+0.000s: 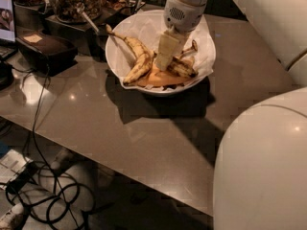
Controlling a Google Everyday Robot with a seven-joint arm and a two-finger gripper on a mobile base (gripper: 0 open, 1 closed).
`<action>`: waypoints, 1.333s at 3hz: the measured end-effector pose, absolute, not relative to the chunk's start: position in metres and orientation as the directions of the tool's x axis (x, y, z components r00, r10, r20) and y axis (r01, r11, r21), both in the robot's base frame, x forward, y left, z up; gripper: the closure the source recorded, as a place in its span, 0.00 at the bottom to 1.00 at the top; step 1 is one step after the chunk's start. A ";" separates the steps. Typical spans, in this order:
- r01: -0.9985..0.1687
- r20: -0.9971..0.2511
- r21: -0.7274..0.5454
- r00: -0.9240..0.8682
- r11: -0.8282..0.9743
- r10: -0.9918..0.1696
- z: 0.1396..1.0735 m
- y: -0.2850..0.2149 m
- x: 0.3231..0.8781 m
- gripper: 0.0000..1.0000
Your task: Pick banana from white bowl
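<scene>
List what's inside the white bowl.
Inside the white bowl: crumpled paper, a yellow banana, the speckled banana and flat orange pieces. The tool sits over the middle, covering part of the speckled banana and whatever lies beneath.

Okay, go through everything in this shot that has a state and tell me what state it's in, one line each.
claw: lowered into the white bowl, between the two bananas.
speckled banana: lying in the bowl, not lifted.
yellow banana: lying in the bowl, stem pointing up toward the rim.
orange pieces: flat on the bowl's bottom.
white bowl: upright on the table, paper-lined.
table: bearing the bowl.
</scene>
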State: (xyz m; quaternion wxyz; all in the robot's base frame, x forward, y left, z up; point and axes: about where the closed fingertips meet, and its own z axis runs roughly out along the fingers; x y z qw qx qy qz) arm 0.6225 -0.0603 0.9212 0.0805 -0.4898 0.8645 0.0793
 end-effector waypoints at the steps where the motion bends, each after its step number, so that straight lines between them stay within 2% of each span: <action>1: -0.858 -0.216 0.063 -0.511 0.511 -0.832 0.920 -0.062 0.623 0.42; 3: -0.867 -0.209 0.060 -0.495 0.494 -0.843 0.918 -0.058 0.623 0.85; 4: -0.871 -0.215 0.052 -0.488 0.489 -0.846 0.919 -0.058 0.621 1.00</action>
